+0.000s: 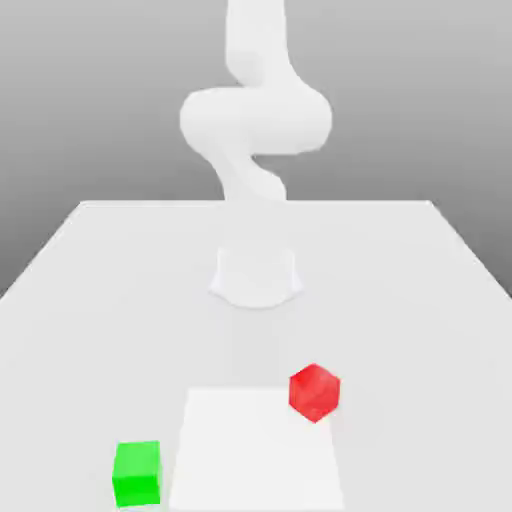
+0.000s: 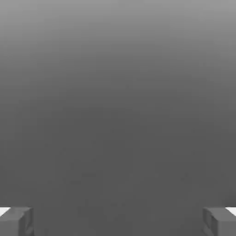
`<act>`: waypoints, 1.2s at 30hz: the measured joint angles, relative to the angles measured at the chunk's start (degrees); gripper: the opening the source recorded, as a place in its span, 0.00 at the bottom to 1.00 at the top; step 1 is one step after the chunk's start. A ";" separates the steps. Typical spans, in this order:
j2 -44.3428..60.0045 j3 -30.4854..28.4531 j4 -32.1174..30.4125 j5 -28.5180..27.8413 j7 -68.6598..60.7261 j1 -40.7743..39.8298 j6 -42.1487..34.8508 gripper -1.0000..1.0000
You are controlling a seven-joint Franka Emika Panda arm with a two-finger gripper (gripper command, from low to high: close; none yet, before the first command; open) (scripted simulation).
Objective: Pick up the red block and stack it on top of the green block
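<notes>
Green cube (image 1: 137, 474) near left on the white counter (image 1: 80, 330); red cube (image 1: 314, 393) farther right; hand (image 2: 118, 222) open, fingers apart.

A pale table (image 1: 120, 330) spreads across the exterior view. A white square (image 1: 257, 455) lies flat near its front edge, beneath a grey backdrop (image 1: 120, 100)

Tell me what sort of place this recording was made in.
Most likely a simulated robotics test scene: a plain white robot arm, a bare pale tabletop under a featureless grey gradient, and flat-coloured red and green blocks.
</notes>
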 joint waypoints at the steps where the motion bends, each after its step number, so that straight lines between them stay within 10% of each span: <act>1: 1.90 -0.18 -1.68 -0.02 -1.38 0.81 1.40 0.50; 17: 35.04 -0.86 -28.53 -0.06 -24.45 12.07 25.20 0.50; 24: 51.57 -0.06 -28.53 0.46 -26.63 12.38 38.77 0.50; 25: 52.97 0.05 -28.34 0.56 -26.70 12.29 39.97 0.00; 36: 45.98 0.05 -29.33 0.02 -26.33 12.16 33.91 0.00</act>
